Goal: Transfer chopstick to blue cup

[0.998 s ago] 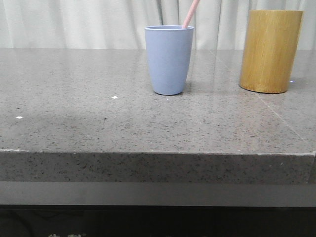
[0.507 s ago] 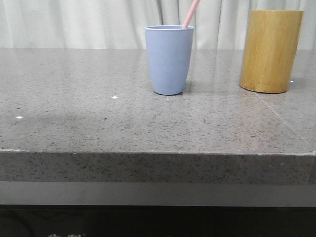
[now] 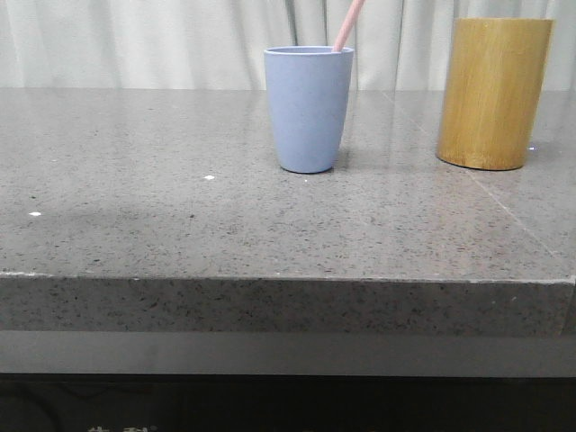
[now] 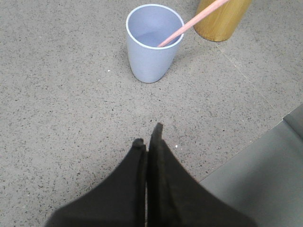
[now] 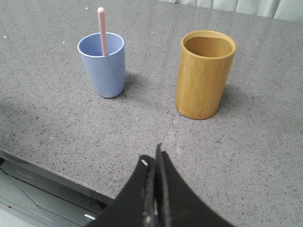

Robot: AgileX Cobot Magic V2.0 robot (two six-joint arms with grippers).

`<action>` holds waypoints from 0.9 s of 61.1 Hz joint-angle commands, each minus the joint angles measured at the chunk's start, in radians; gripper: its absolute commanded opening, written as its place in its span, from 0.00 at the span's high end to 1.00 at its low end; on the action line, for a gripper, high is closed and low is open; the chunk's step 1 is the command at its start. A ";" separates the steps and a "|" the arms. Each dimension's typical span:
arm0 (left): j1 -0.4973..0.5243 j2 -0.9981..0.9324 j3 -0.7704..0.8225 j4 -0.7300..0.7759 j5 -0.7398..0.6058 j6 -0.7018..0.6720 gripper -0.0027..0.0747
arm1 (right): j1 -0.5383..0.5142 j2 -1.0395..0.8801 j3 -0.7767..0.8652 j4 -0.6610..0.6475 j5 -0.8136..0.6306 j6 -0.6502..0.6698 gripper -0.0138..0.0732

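The chopstick (image 3: 348, 24) already stands inside the blue cup (image 3: 308, 109), leaning on its right rim with the upper part sticking out, the cup sitting toward the far middle of the grey tabletop (image 3: 180, 225) with the tan bamboo cylinder (image 3: 493, 94) well apart to its right. Both the left pincer (image 4: 148, 137) and the right pincer (image 5: 154, 158) are clenched on nothing, hanging above the near tabletop away from the cup. The stick looks light, stiff and smooth, likely to slip or pivot, so I would pinch its exposed upper stretch above the rim.
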 commanded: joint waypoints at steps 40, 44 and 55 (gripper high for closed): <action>0.386 -0.648 0.714 -0.055 -0.641 0.108 0.99 | -0.005 0.008 -0.023 -0.001 -0.070 0.003 0.92; 0.418 -0.764 0.822 -0.071 -0.689 0.108 0.99 | -0.005 0.008 -0.023 -0.001 -0.070 0.003 0.92; 0.473 -1.014 1.089 -0.117 -0.801 0.108 0.99 | -0.005 0.008 -0.023 -0.001 -0.070 0.003 0.92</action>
